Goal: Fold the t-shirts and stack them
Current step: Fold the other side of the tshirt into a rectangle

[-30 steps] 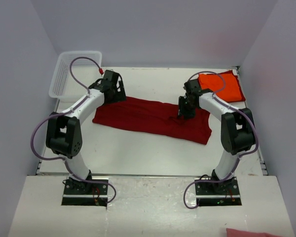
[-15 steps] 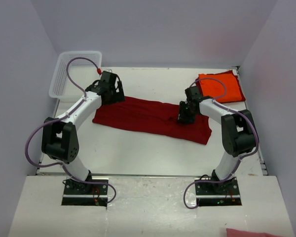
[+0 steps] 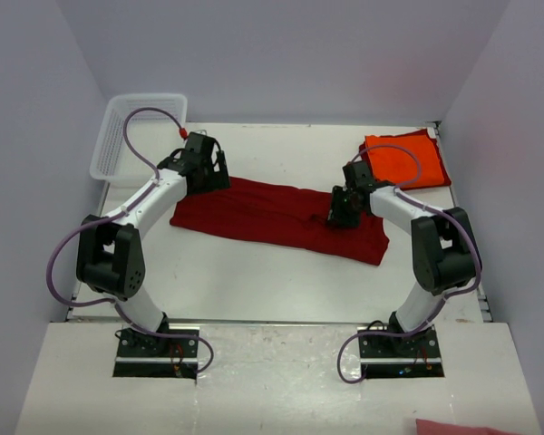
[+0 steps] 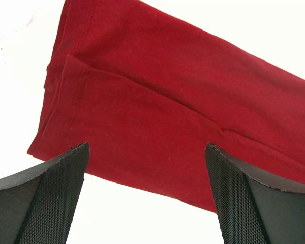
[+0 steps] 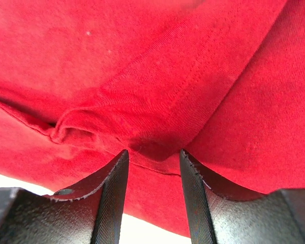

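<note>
Fold of crimson t-shirt (image 5: 142, 76) — inside half-open right gripper (image 5: 153, 153)

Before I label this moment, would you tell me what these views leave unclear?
Right wrist view: the crimson t-shirt bunches between the fingers of the right gripper; pinched or loose, I cannot tell.
Top view: those fingertips hide under the gripper's own wrist.
Top view: the right arm and its cable cover part of the orange t-shirt.
Top view: the bottom edge cuts off a pinkish thing; unidentifiable.
</note>
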